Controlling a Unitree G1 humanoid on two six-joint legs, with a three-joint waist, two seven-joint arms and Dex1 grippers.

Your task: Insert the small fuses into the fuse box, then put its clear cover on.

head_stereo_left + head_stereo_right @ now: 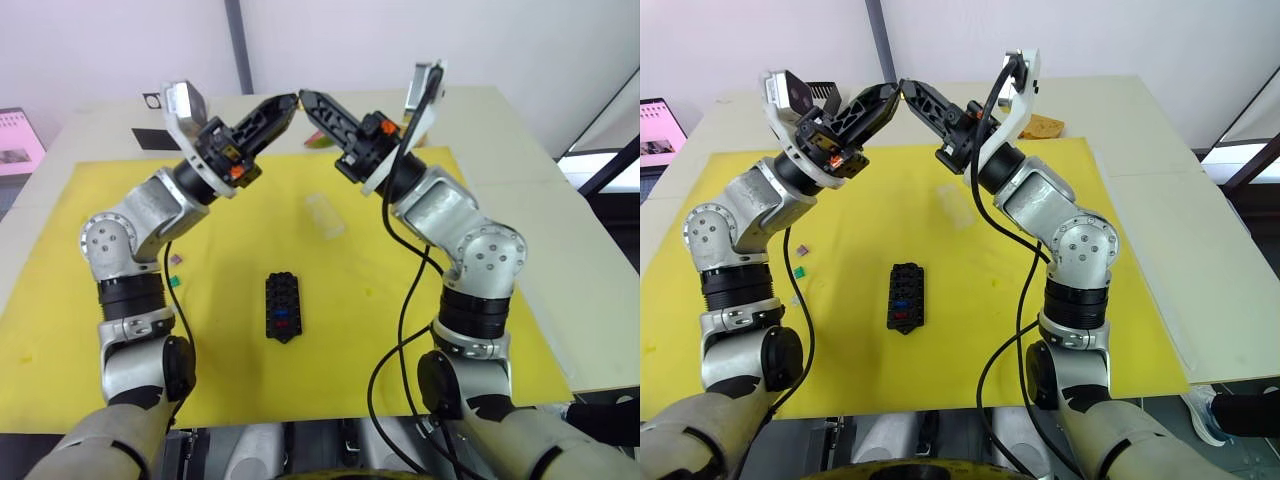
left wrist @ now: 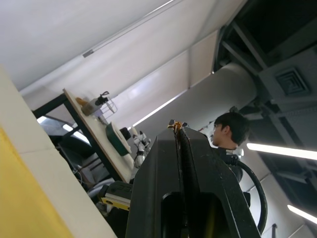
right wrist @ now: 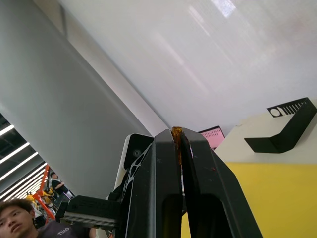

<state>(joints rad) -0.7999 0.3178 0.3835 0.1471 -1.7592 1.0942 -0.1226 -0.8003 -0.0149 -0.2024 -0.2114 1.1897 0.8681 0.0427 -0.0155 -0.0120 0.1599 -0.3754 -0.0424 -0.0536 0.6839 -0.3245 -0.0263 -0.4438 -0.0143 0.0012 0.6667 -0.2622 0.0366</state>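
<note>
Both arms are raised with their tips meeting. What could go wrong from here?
1. The left gripper and right gripper meet high over the yellow mat, jaws shut, with a brown fuse at the tips. If it slips, it could bounce out of sight.
2. The clear cover lies below them and is hard to see. A lowering arm might knock it.

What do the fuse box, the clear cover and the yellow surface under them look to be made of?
Fuse box: likely moulded plastic, matt black, with crisp slot edges and no glint. Clear cover: probably thin transparent plastic; the yellow shows through, only pale edges visible. Yellow mat: looks like a soft matt sheet, perhaps foam or rubber; flat and unreflective.
</note>
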